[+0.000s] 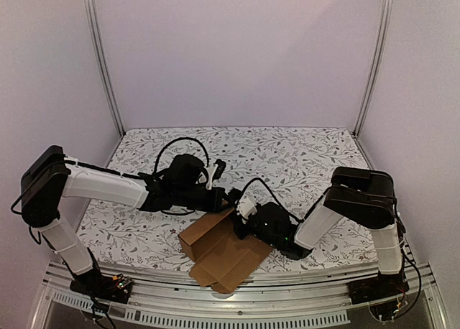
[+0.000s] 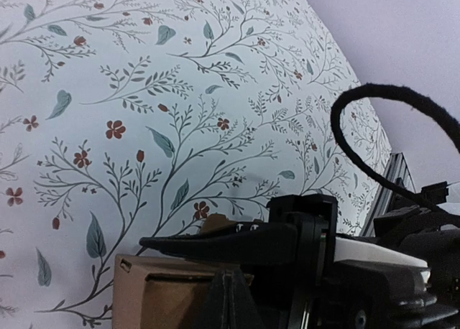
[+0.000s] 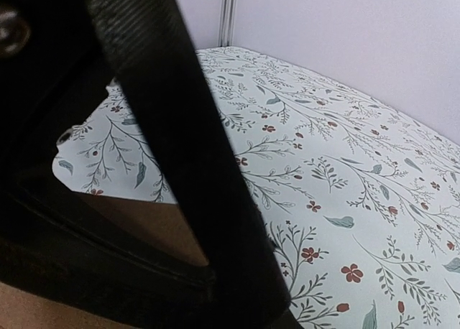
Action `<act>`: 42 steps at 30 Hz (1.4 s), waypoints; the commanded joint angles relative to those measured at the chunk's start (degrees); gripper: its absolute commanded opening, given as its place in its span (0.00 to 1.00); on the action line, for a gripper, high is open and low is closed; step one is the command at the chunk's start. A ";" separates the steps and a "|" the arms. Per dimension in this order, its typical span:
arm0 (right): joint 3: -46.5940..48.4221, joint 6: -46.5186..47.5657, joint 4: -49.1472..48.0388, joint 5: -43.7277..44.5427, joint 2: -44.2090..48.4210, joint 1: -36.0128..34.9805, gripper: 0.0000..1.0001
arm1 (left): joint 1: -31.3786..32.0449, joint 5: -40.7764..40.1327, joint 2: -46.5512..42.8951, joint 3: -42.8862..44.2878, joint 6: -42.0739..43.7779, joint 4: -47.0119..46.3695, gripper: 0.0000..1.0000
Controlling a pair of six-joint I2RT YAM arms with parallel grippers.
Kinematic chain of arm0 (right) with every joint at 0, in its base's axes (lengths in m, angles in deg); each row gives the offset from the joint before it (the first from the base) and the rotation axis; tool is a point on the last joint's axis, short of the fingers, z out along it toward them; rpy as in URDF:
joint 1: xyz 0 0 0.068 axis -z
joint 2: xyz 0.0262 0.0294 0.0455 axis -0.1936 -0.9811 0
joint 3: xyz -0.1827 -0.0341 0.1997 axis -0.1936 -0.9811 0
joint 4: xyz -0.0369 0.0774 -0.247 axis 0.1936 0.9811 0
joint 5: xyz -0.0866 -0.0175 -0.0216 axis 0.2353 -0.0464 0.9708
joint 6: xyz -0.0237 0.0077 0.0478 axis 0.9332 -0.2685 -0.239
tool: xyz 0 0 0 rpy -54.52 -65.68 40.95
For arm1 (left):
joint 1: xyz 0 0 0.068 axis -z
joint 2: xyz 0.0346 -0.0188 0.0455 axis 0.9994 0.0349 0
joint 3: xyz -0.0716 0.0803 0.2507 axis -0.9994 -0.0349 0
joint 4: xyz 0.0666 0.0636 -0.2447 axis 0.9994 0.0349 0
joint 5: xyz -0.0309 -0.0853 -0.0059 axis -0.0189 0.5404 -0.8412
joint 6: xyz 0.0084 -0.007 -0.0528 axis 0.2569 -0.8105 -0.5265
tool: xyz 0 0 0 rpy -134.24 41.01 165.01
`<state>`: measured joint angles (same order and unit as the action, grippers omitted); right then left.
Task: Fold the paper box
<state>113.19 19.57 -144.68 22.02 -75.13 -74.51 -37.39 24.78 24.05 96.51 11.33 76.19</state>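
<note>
Where the left end effector [image 1: 228, 197] and right end effector [image 1: 242, 212] meet, we see the plain brown cardboard paper box [image 1: 223, 253], part-folded, at the near edge of the floral table [image 1: 302, 149]; whether either is clenched, we cannot tell.

the top camera sits high at the near edge and looks down and forward, taking in the whole cloth [image 1: 309, 153] up to the back wall [image 1: 237, 56]. the left wrist camera rides low, very near the cloth, facing across it toward the frame rail [image 2: 399, 174]. the right wrist camera, also low and close, faces a corner post [image 3: 228, 13]. all three share the cloth and the box [image 1: 223, 250], low in both wrist views.
</note>
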 commanded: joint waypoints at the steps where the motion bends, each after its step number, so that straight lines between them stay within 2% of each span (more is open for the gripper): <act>1: 0.49 -0.16 2.34 0.54 -2.04 0.22 0.20 | 0.19 -0.92 1.48 0.32 0.81 4.51 0.00; 8: 1.10 -0.27 3.67 0.65 -2.74 0.24 0.18 | 0.19 -0.93 1.56 0.10 0.70 4.45 0.00; 12: 1.29 -0.27 3.55 0.24 -2.67 0.23 0.00 | 0.19 -0.85 1.65 0.10 0.71 4.40 0.00; 20: 1.49 -0.27 3.25 -0.49 -2.03 0.23 0.00 | 0.19 -0.84 1.51 0.10 0.58 4.48 0.00; 23: 1.11 -0.27 2.77 0.37 -1.43 0.17 0.15 | 0.19 -0.85 1.50 0.10 0.58 4.49 0.00; 24: 0.92 -0.27 2.30 0.61 -1.12 0.22 0.17 | 0.19 -0.83 1.45 0.10 0.60 4.56 0.00; 31: 0.68 -0.02 2.26 1.07 0.95 0.22 0.18 | 0.19 -0.81 1.55 0.19 0.59 4.58 0.00; 35: 0.68 0.00 2.14 0.76 1.20 0.21 0.16 | 0.21 -1.05 1.59 0.10 0.72 4.75 0.00; 37: 0.68 -0.09 2.09 0.47 1.32 0.23 0.03 | 0.20 -1.08 1.59 0.02 0.59 4.75 0.00; 38: 0.68 -0.03 2.12 0.15 1.33 0.24 0.00 | 0.19 -1.00 1.67 0.02 0.64 4.75 0.00; 42: 0.78 0.08 2.15 -0.18 1.26 0.18 0.00 | 0.19 -1.05 1.62 0.09 0.63 4.84 0.00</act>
<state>113.89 18.41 -142.10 21.78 -75.83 -74.51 -37.39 24.51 24.07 96.62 11.39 76.41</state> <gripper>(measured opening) 0.033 0.003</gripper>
